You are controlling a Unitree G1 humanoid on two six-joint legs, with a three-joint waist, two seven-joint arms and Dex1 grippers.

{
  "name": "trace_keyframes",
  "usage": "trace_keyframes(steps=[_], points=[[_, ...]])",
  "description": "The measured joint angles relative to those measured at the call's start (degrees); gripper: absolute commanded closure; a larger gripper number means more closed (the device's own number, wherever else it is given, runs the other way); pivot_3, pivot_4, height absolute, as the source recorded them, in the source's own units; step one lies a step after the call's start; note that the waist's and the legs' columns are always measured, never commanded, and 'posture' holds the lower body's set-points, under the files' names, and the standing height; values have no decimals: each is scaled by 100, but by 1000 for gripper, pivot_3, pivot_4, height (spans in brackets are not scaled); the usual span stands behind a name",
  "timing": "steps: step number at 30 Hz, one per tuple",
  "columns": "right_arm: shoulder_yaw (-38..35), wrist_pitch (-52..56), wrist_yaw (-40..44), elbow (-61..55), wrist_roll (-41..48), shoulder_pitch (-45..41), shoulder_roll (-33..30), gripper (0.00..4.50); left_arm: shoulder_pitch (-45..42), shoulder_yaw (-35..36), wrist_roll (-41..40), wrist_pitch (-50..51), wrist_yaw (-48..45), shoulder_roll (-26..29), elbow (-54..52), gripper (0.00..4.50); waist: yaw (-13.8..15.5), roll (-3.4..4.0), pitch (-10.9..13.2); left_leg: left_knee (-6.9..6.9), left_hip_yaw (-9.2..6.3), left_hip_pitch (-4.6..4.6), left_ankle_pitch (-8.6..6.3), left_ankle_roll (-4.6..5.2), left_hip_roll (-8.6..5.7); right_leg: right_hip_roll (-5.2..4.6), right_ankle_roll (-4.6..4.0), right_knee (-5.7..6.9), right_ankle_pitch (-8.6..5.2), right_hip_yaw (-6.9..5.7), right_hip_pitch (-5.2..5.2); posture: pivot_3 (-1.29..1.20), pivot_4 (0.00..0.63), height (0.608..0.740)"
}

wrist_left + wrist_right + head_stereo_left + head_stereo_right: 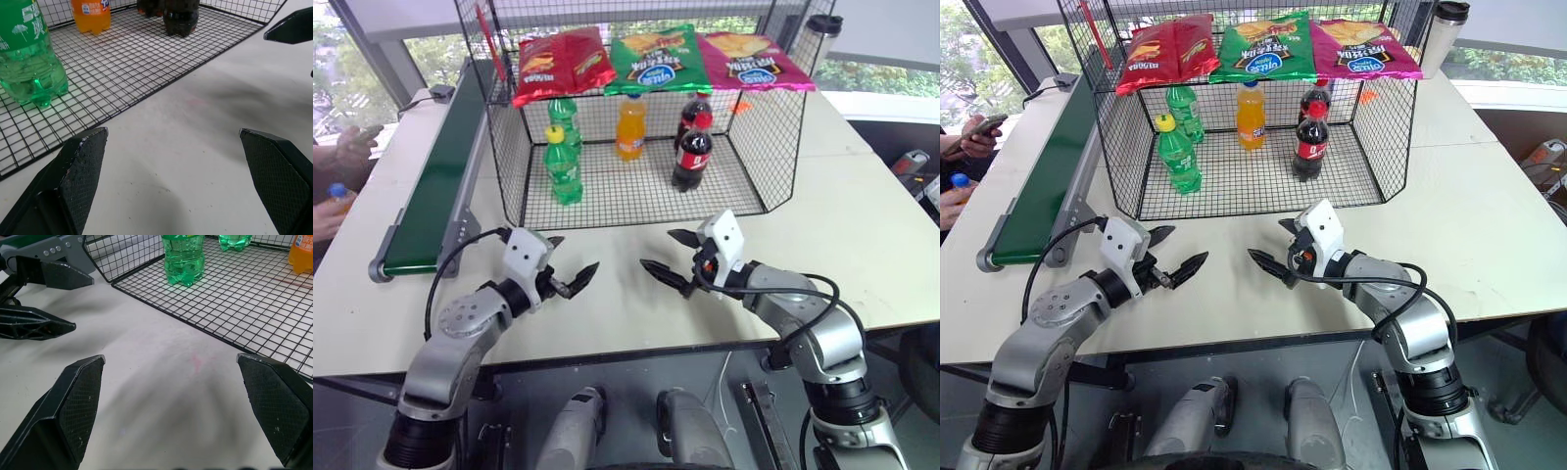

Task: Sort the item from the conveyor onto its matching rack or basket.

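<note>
Both end effectors, left (570, 277) and right (672, 257), hover spread wide and empty over the white tabletop (862, 235). The blue-capped bottle (339, 195) sits in a person's hand (325, 217) beside the conveyor (435, 181). Bag lettering atop the wire cage (504, 162) is unreadable.

Test lab: tabletop conveyor (435, 181) beside wire cage (504, 147) of snacks.

Two green bottles (564, 164), one orange bottle (629, 127), two cola bottles (692, 149), three snack bags (656, 59)
</note>
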Motion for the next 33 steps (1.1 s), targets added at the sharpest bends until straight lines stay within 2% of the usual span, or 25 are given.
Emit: trace_keyframes(steps=[33], points=[[8,-8,20,6,-2,-61,6,29,-17,0,138,-162,106,-58,62,0,1,0,0,0,0,-1,-7,-11,0,0,4,-2,-2,0,0,0,150,739]])
